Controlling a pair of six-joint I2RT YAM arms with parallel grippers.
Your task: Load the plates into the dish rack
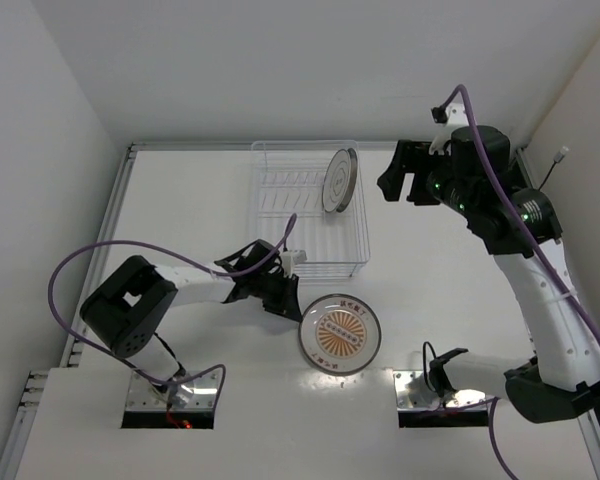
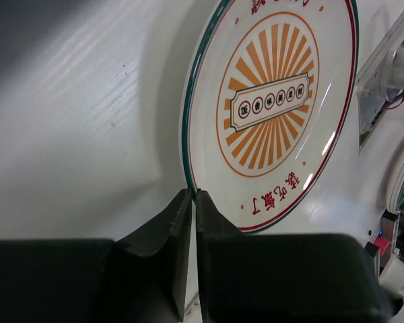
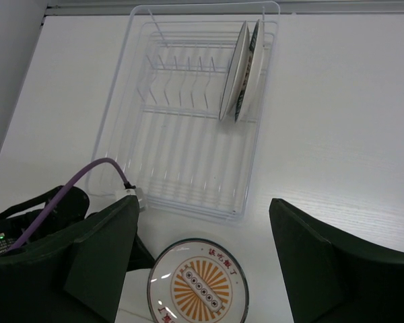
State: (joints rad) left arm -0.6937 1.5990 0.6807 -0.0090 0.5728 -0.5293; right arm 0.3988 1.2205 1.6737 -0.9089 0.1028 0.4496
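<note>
The plate with the orange sunburst centre (image 1: 340, 333) lies on the white table in front of the dish rack. My left gripper (image 1: 296, 305) is shut and empty at its left rim; in the left wrist view the fingertips (image 2: 188, 202) are at the dark edge of this plate (image 2: 276, 108). The clear dish rack (image 1: 280, 215) stands at the back centre. Two white plates stand on edge in its far right slots and also show in the right wrist view (image 3: 241, 70). My right gripper (image 1: 405, 185) is open and empty, high up to the right of the rack.
The right wrist view looks down on the rack (image 3: 182, 134) and the sunburst plate (image 3: 198, 286). A purple cable (image 1: 100, 255) loops over the left arm. White walls close in the table at the left, back and right.
</note>
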